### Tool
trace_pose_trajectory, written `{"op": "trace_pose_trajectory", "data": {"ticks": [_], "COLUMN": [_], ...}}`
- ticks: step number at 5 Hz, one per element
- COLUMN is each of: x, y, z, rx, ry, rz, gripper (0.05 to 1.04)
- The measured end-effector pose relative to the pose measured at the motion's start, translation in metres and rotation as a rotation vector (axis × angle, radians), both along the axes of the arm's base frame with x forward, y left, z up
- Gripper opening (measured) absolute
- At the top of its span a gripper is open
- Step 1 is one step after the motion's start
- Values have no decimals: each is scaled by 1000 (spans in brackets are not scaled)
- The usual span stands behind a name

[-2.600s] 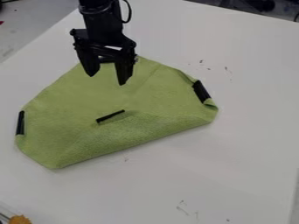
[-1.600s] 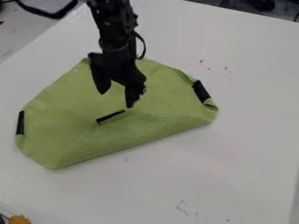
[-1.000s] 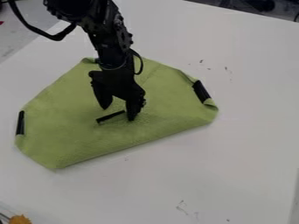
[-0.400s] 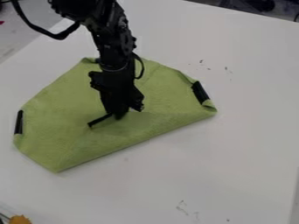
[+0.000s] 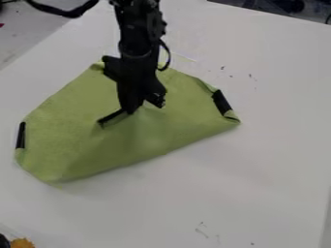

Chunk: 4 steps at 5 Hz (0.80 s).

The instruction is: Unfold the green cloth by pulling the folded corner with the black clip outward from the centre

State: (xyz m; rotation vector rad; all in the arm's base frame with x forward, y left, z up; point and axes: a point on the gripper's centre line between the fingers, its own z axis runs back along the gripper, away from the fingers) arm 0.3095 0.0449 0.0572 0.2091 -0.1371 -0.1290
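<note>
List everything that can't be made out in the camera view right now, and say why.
- Camera view: the right end of the middle strip, hidden by the pincer.
- Camera view: whatever is under the cloth, hidden by the cloth itself.
- Camera view: the rest of the orange thing, cut off by the bottom edge.
- Camera view: what the specks on the table are; too small to tell.
</note>
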Motion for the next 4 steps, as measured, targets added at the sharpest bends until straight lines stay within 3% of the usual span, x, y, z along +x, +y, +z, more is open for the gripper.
{"op": "trace_pose_trajectory", "data": {"ticks": [2, 3, 4], "x": [-14, -22, -30], "y": [-37, -49, -55], "z": [-11, -21, -24], "rx": [-174, -216, -233], "ry": [-33, -36, 7], "rz": [65, 70, 64], "gripper": [54, 60, 104]}}
